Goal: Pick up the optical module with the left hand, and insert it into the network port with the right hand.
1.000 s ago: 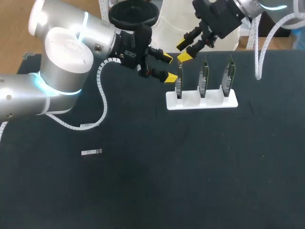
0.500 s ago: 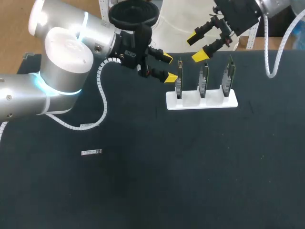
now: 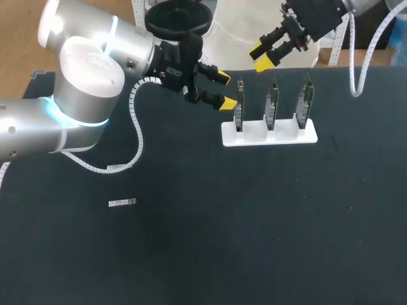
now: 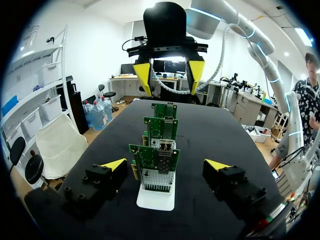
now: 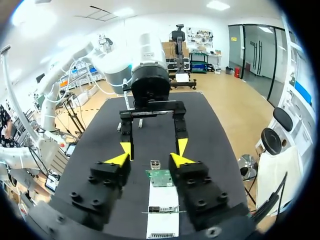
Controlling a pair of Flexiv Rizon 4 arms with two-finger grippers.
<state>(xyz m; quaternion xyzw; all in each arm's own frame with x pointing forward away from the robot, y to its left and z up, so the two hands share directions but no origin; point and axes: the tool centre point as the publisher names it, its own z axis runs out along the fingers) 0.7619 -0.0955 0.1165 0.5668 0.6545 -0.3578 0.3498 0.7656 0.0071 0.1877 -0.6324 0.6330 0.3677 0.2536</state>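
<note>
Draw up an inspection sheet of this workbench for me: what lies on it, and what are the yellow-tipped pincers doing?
Surface: flat black table.
Job's things: small silver oblong optical module lies flat on the left arm's side, untouched. White plastic stand holds three upright green circuit boards in a row.
Clutter: nothing seen.
Grippers: left pincer open, empty, close beside the end board of the row. Right pincer open, empty, hovering over the boards.
Cables: white ribbed hose loops from the left arm. Second white hose hangs from the right arm.
Surroundings: nothing seen reaching over the table.
</note>
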